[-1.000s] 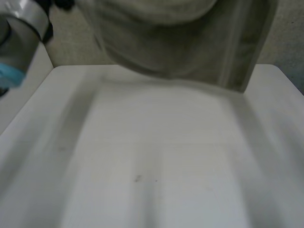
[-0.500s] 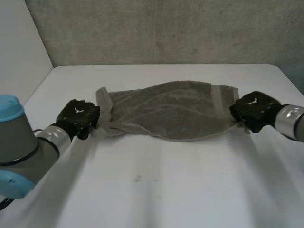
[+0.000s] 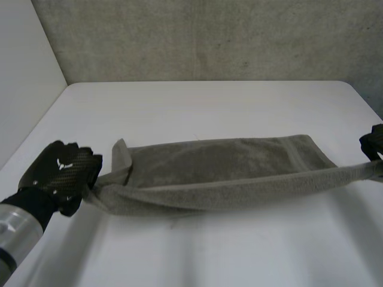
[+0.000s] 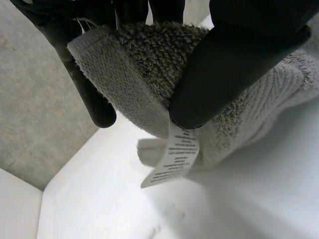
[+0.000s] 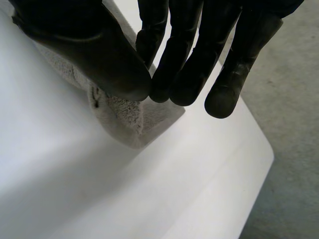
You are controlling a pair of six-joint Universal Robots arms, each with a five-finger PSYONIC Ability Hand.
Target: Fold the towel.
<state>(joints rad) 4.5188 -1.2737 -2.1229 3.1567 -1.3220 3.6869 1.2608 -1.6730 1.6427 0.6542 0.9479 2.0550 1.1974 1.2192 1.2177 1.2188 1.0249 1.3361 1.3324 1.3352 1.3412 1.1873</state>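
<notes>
A grey-green towel lies stretched across the white table, its near edge pulled taut between my two hands. My left hand pinches the towel's near left corner; in the left wrist view the thumb and fingers clamp the towel, with its white care label hanging below. My right hand holds the near right corner at the table's right side; in the right wrist view its thumb and fingers pinch the towel corner.
A concrete wall rises behind the table. The table's right edge runs close beside my right hand, with grey floor beyond it. Bare table surface lies in front of the towel.
The towel was up close before the camera, then came down onto the table. Both hands have since drawn toward the near side and further apart, stretching the front edge.
</notes>
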